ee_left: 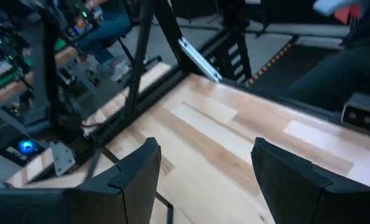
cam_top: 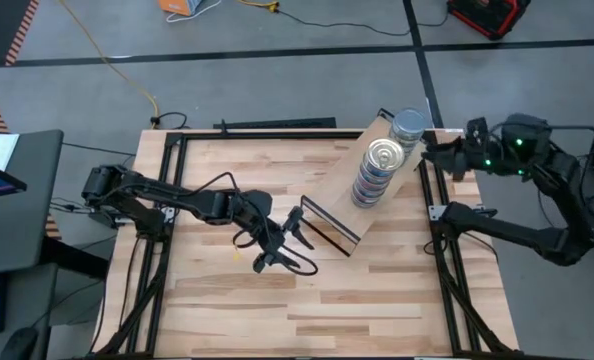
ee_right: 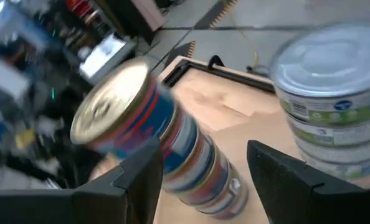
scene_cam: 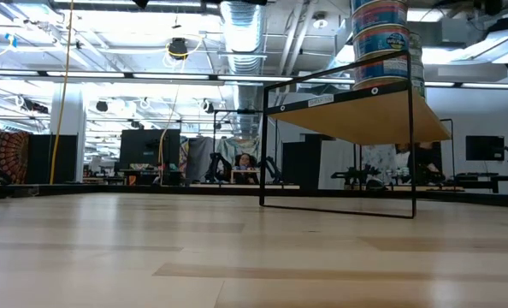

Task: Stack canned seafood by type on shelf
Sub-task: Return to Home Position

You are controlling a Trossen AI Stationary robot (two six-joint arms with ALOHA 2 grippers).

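Note:
The shelf [cam_top: 337, 190], a light wood board on a thin black frame, stands on the table [cam_top: 237, 310], running slantwise from the middle to the far right. Two stacks of canned seafood stand on its far end: a gold-lidded stack [cam_top: 380, 165] and behind it a pale-blue-lidded stack [cam_top: 408, 126]. My right gripper [cam_top: 430, 150] hovers open just right of the stacks, which fill the right wrist view as the gold stack [ee_right: 129, 130] and the blue stack [ee_right: 334, 93]. My left gripper [cam_top: 289, 240] hangs open over the table at the shelf's near end, nothing between its fingers [ee_left: 135, 180].
Bare tabletop lies left of and in front of the shelf. In the low view the shelf [scene_cam: 365, 115] stands raised on its black frame with the stacks [scene_cam: 382, 43] on top. Black rails run along the table's left and right edges [cam_top: 447, 260]. A room with desks lies beyond.

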